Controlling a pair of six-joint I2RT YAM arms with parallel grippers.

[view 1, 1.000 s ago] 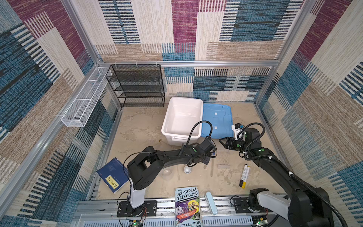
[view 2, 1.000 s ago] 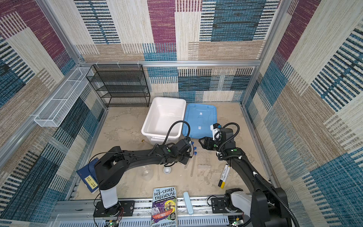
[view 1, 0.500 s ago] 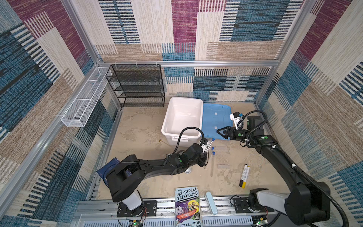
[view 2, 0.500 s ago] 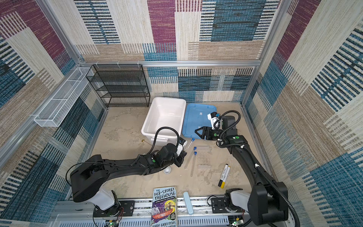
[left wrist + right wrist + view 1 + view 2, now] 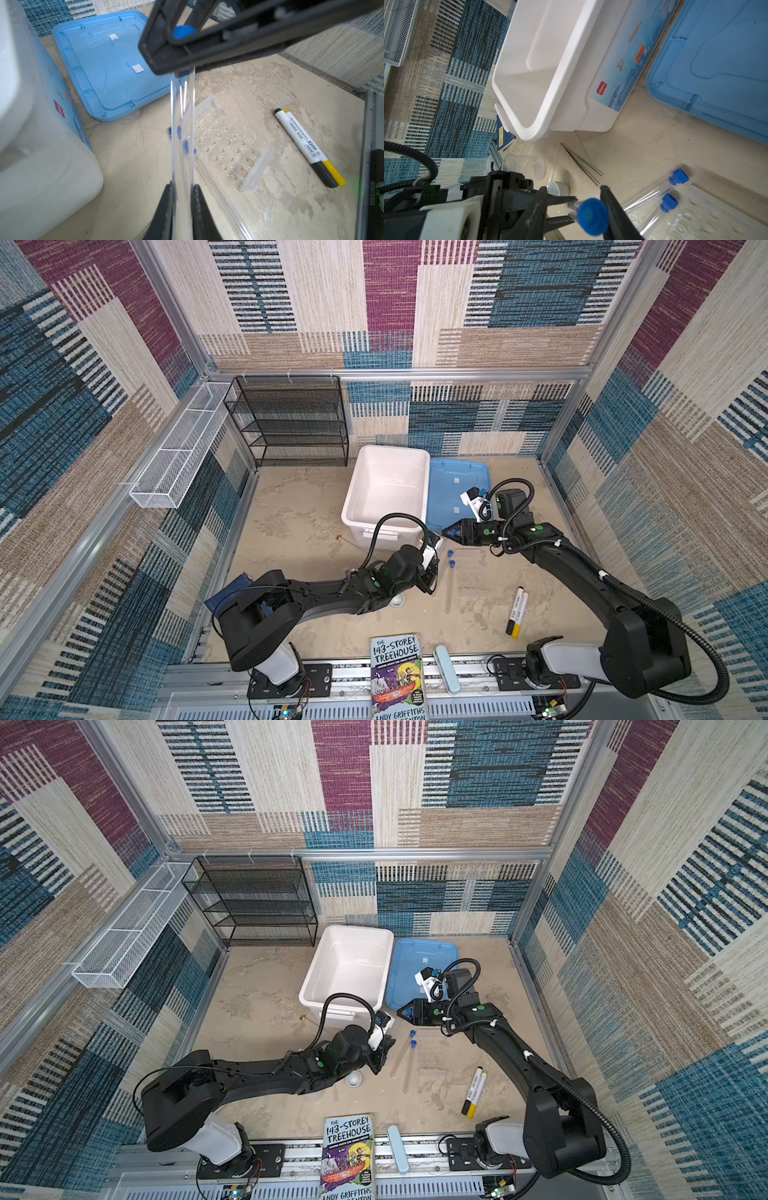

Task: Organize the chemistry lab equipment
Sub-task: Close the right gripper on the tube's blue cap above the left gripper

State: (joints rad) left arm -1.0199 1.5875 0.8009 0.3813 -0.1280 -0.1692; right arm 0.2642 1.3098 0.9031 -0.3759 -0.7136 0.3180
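- Clear plastic with a blue stopper: one blue-capped clear tube is held above the sandy beige counter. Our left pincer is clamped on its clear body, with a black finger pressed to each side.
- The tube's blue cap sits between the fingers of our right pincer. One finger rests against the cap and the other shows a gap, so these jaws stand apart around the cap without clamping it.
- Two other blue-capped clear tubes lie side by side on the counter. They are just beside the clear rack, which lies flat.
- The small white dish sits on the counter close under our left arm.
- The metal tweezers lie near the dish.
- The long brass-tipped rod lies beside the white plastic bin, and its far end is hidden by the bin.
- The blue plastic lid lies flat just beside the bin.
- The black and yellow markers lie together on the counter, near the rack on our right arm's side.
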